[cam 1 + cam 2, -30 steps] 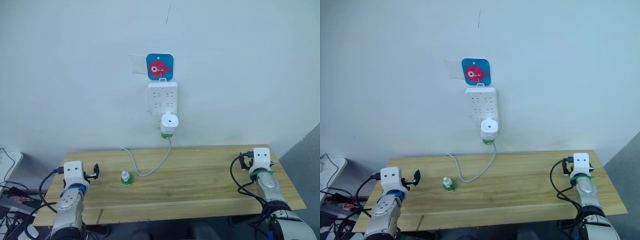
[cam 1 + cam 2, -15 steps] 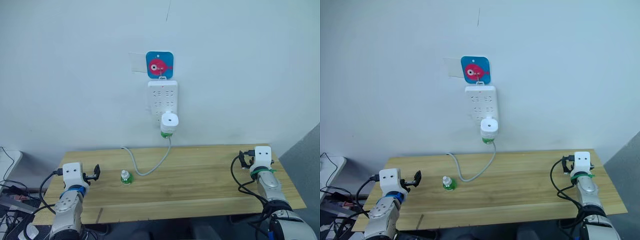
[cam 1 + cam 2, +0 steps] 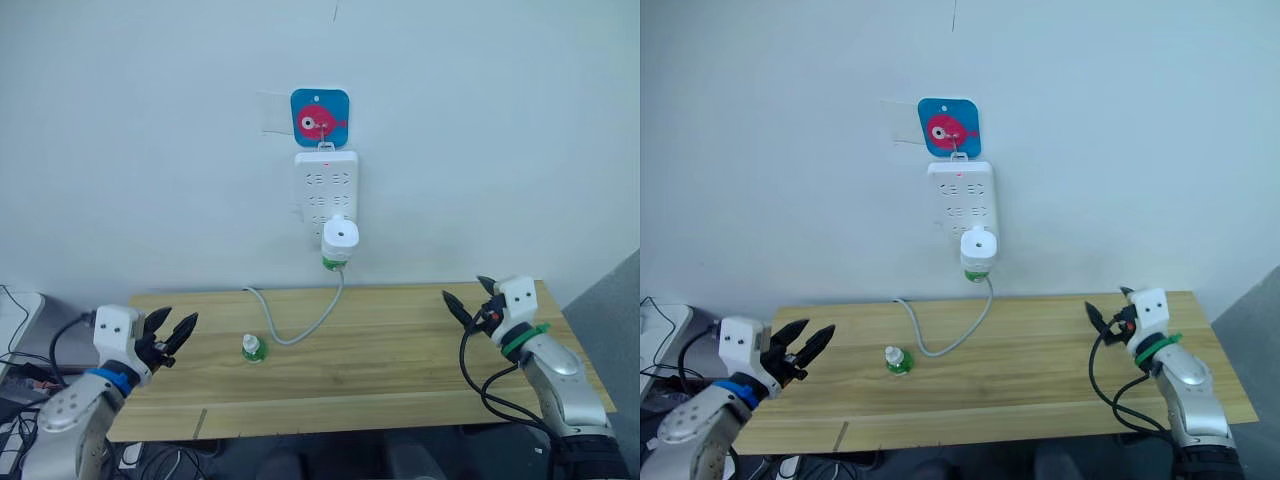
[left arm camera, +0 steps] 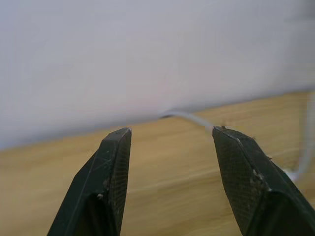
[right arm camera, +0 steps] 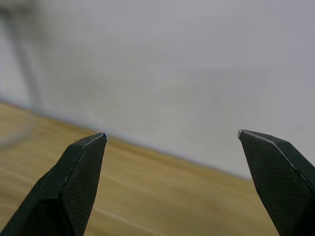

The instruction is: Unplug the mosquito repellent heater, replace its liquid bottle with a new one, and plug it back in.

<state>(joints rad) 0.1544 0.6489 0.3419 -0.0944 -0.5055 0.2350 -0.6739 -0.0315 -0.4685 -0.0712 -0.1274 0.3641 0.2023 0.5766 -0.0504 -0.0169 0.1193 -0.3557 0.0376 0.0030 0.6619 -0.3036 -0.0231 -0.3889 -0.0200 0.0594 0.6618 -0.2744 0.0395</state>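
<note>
Pincers left (image 3: 178,331) and right (image 3: 463,305) gape empty over the desk (image 3: 400,350), about level with the mosquito repellent heater (image 3: 339,241) plugged into the wall power strip (image 3: 326,189), a light, smooth, likely slippery shell best pinched across its sides.

Both eye cams sit high, face fwd & down at the table (image 3: 400,370) and wall (image 3: 500,120), sharing that scene. Wrist cams sit low, close over the tabletop, facing the wall.
</note>
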